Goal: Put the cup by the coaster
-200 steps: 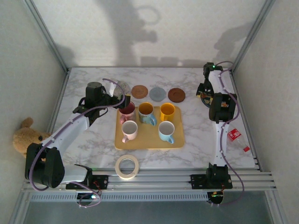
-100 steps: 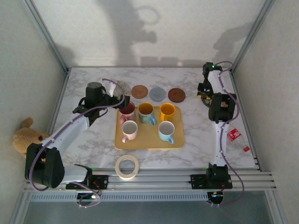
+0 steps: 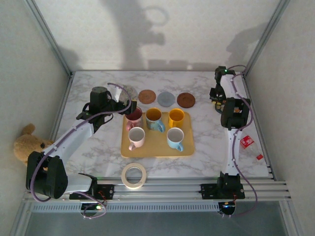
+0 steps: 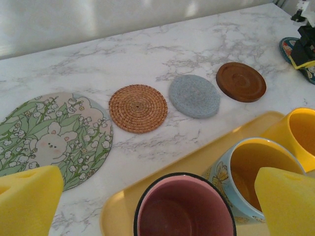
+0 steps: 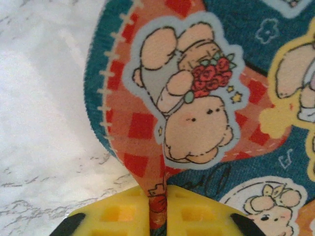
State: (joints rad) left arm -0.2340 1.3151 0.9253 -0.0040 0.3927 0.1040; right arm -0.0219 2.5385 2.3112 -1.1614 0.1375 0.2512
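The left hand point(image 4: 158, 202) is hanging spread wide above the back-left corner of the tray point(image 3: 155, 145). Its yellow pads are standing on either side of the pink cup point(image 4: 184, 211), apparently clear of the rim. That cup is sitting upright in the tray, just beside the blue cup point(image 4: 246, 172), with the yellow cup point(image 4: 300, 132) beyond.

The crowding is posing the main risk. The right-hand pad is hovering over the blue cup's rim, so a straight descent is likely to be landing that pad on the neighbour or wedging it between the two cups. That could be tipping one of them or dragging both. A grip taken high on the rim is also risking a slip as the cup is being lifted over the tray's raised edge.

At the far right of the counter point(image 4: 147, 54), the right hand point(image 5: 157, 214) is pinching the edge of the printed coaster point(image 5: 197, 98), pads pressed together on a thin upturned fold. So little cloth is being held that it may be sliding free or flopping when carried.

The woven coaster point(image 4: 138, 108), grey coaster point(image 4: 195, 96), brown coaster point(image 4: 241, 81) and floral mat point(image 4: 54, 132) are lying close together behind the tray. A cup set down carelessly could be ending up beside the wrong one.
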